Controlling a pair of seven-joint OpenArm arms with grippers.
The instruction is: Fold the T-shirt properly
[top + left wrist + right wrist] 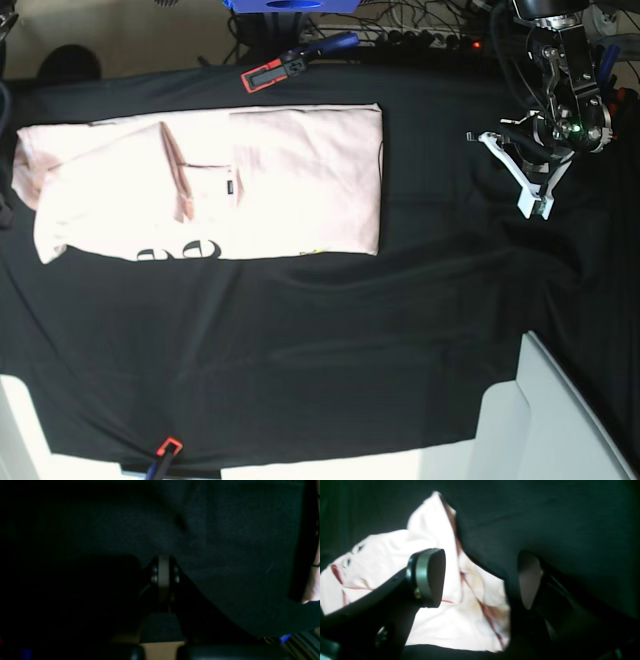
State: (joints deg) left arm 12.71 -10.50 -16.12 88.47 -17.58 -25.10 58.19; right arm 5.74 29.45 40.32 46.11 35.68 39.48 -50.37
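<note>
The pale pink T-shirt (280, 170) lies flat on the black table cloth (330, 330) at the back left, partly folded into a long rectangle, with black lettering showing at its front edge. My right gripper (480, 580) hovers open just above a rumpled part of the T-shirt (437, 622), holding nothing; one finger is over the pink cloth, the other over the black cloth. In the base view this gripper is hidden. My left gripper (538, 205) hangs over bare black cloth at the back right, far from the shirt. The left wrist view shows that gripper (163, 576) shut and empty.
A red and black clamp (275, 70) grips the cloth's back edge, and an orange clamp (165, 450) grips the front edge. White panels (560, 420) stand at the front right corner. Cables and a blue box (290, 5) sit behind the table.
</note>
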